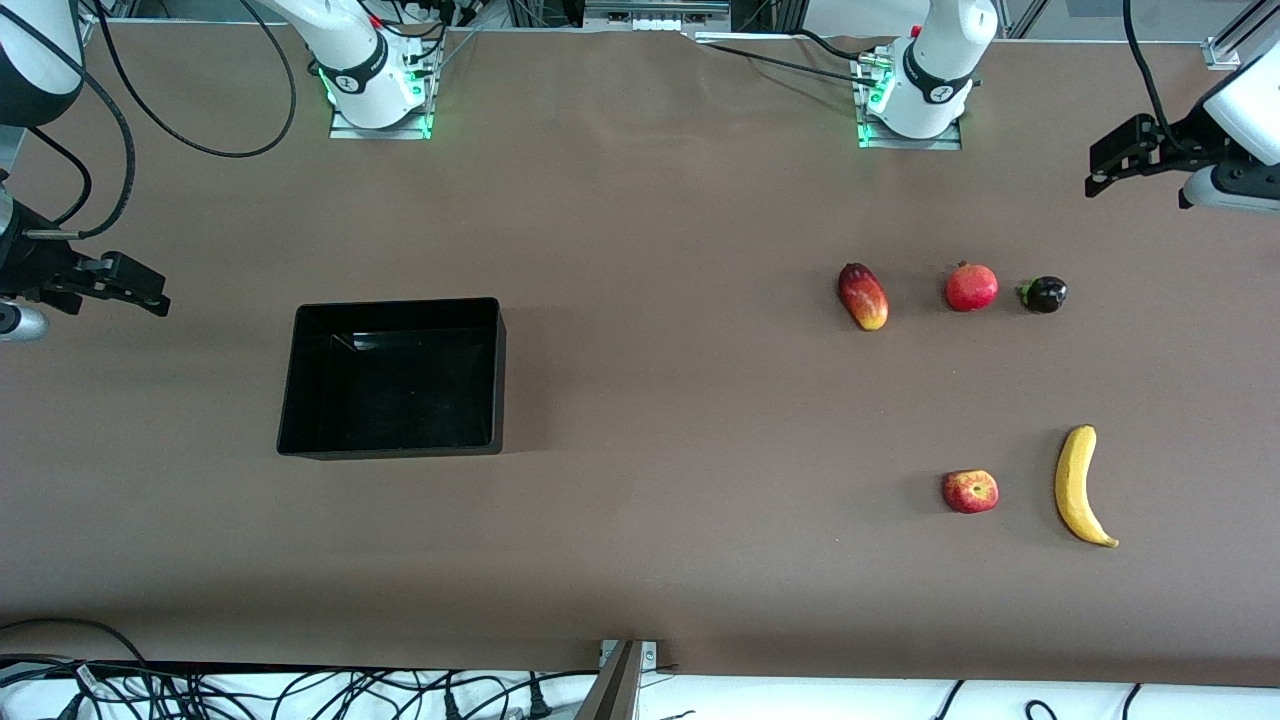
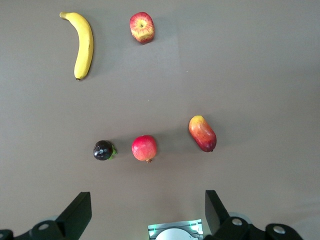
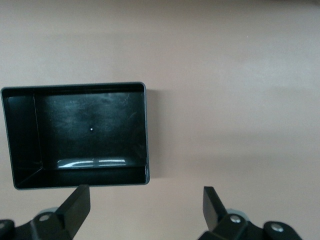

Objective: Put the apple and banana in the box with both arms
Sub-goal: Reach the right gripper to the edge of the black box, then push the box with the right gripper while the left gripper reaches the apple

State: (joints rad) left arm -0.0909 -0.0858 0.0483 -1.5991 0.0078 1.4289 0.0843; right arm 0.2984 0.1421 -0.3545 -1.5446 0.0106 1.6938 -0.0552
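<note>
While both fruits lie untouched on the table (image 1: 640, 560), the task stands at its opening step: nothing picked, nothing in the box (image 1: 291, 400). Box interior shows bare black floor, no fruit; it sits toward the right arm's end of the table.

Task items: apple (image 1: 970, 491) and banana (image 1: 1078, 487) rest side by side toward the left arm's end, apart from each other, banana closer to that end. Both lie nearer the front camera than a row of three distractors: oval red-and-yellow fruit (image 1: 862, 296), round red fruit w/ crown (image 1: 971, 287), small dark fruit (image 1: 1043, 294). Left wrist view confirms the same layout, apple (image 2: 142, 27) and banana (image 2: 82, 45) clear of the others.

Grippers:
- Left gripper (image 1: 1105, 170): raised over bare table at the left arm's end, close to the base side; fingers (image 2: 77, 212) spread wide, holding nothing, touching nothing.
- Right gripper (image 1: 150, 290): up over table edge at the right arm's end, beside the box, not over it; fingers (image 3: 75, 205) likewise spread wide, empty.

Judgement: next move prob. falls to the right arm, which goes to the box; both fruits lie at the left arm's end. The left arm later needs to travel out over apple or banana, descend w/ jaws open, straddle the fruit. Banana calls for a grip across its narrow width, mid-length. For now the left arm waits; box is well apart from the fruits, so a handover or long carry looks likely.
</note>
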